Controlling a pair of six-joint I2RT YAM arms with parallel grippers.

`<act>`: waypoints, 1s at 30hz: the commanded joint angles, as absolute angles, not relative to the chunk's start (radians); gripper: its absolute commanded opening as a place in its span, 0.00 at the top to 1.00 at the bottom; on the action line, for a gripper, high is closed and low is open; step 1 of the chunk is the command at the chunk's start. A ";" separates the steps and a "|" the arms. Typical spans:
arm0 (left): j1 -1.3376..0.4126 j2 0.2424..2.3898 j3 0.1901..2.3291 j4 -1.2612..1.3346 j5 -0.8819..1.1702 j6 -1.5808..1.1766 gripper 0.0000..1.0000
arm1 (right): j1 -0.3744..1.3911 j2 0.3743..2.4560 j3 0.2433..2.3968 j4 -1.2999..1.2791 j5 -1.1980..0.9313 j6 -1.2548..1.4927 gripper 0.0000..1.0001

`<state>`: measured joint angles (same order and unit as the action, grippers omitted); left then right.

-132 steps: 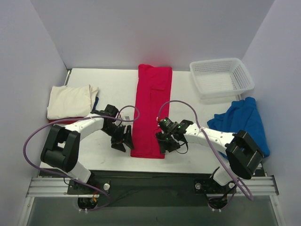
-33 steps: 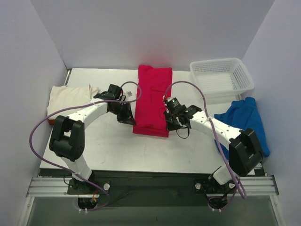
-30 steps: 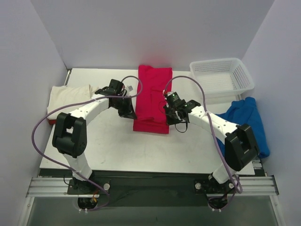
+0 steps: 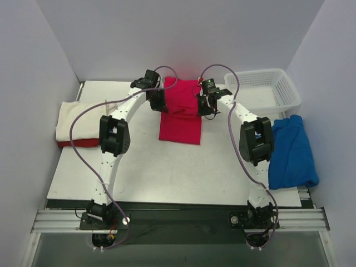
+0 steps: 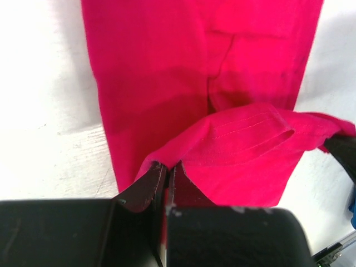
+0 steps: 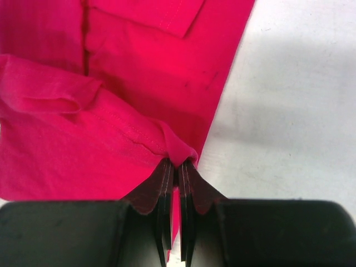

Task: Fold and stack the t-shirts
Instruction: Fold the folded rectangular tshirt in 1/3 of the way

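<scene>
1. The white worktop [image 4: 167,167] is viewed from above, with both arms stretched across it toward the far wall.
2. The royal blue t-shirt [image 4: 292,153] is left crumpled at the right edge of the worktop, well apart from either tool.
3. The crimson red t-shirt [image 4: 181,128] is laid as a narrow strip at the far centre of the worktop. One hemmed edge is lifted above the flat layer beneath and stretched between the two tools.
4. The cream t-shirt [image 4: 78,118] is folded at the left edge. It rests on a layer of red cloth [image 4: 78,143], of which only the near edge is seen.
5. The basket [image 4: 261,73], of white lattice, is placed at the far right corner, just behind the royal blue t-shirt.
6. The left tool [image 5: 165,173] is clenched on the left corner of the lifted hem, with the cloth pinched between its fingers.
7. The right tool [image 6: 177,167] is likewise clenched on the right corner of that hem, where a small bunch of cloth is gripped.
</scene>
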<state>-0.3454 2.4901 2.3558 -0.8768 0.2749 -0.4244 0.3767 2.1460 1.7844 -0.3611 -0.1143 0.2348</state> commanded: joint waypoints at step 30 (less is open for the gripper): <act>-0.319 2.229 2.080 -0.689 0.396 -0.296 0.55 | 0.399 2.016 1.686 -0.390 -0.103 0.291 0.68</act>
